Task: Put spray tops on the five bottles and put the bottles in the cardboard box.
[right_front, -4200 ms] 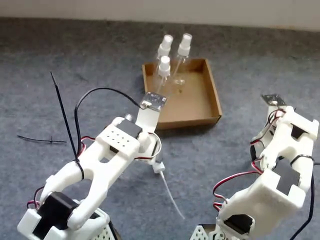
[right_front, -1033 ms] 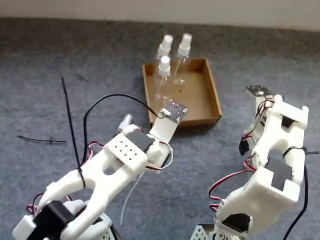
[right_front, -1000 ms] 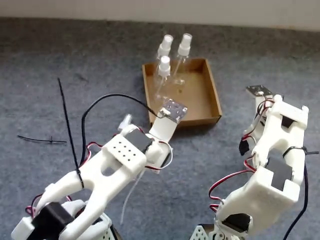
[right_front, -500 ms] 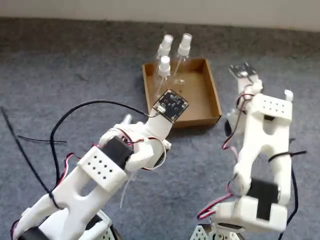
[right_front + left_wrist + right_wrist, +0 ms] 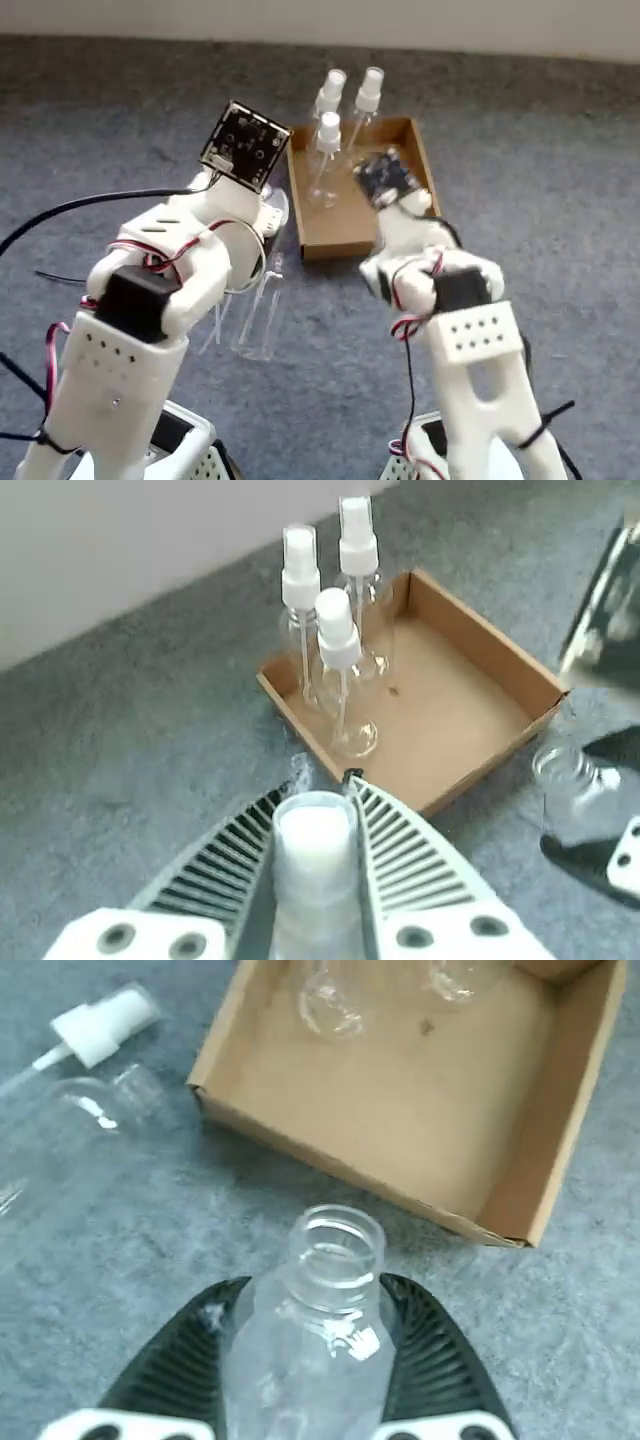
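Observation:
My left gripper (image 5: 318,792) is shut on a white spray top (image 5: 315,852), held up at the left side of the cardboard box (image 5: 500,652). My right gripper (image 5: 318,1290) is shut on a clear bottle (image 5: 332,1250) with an open neck, upright just short of the box's (image 5: 545,1130) near wall. That bottle (image 5: 565,780) also shows in the left wrist view, off to the side of the spray top. Three bottles with spray tops (image 5: 328,130) stand in the box's (image 5: 427,190) far corner. Another clear bottle (image 5: 90,1110) lies on the carpet beside a white spray top (image 5: 100,1025).
Grey carpet covers the floor all around. The left arm (image 5: 170,280) and right arm (image 5: 450,310) stand close together before the box. A black cable tie (image 5: 60,277) lies on the carpet at the left. A pale wall runs along the back.
The spray top that lay on the carpet is now up in my left gripper. The left arm has swung to the box's left side, the right one from far right to the centre.

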Robot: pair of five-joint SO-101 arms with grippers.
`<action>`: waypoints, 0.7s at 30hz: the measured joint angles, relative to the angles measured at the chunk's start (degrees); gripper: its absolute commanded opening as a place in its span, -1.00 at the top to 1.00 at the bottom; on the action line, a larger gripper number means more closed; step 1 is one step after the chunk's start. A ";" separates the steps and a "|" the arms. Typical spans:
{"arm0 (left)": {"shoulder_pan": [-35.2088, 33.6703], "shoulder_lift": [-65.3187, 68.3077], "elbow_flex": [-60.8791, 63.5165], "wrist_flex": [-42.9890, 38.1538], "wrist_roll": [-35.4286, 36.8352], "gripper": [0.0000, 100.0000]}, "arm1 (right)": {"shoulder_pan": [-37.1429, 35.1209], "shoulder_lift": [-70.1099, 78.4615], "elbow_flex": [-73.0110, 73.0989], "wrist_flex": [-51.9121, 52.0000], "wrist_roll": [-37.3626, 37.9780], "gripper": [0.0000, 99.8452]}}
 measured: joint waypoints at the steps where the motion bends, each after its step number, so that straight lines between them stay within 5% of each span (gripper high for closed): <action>1: 0.00 0.00 -2.02 0.70 0.00 0.99 | -0.88 -2.37 2.55 -0.26 0.00 0.99; 10: 0.88 -0.09 -10.73 0.26 2.81 0.99 | -10.81 -26.29 18.81 -14.77 -6.07 0.99; 21: 9.67 -0.09 -11.34 -16.00 3.78 0.99 | -13.27 -54.15 39.65 -23.38 -8.26 0.99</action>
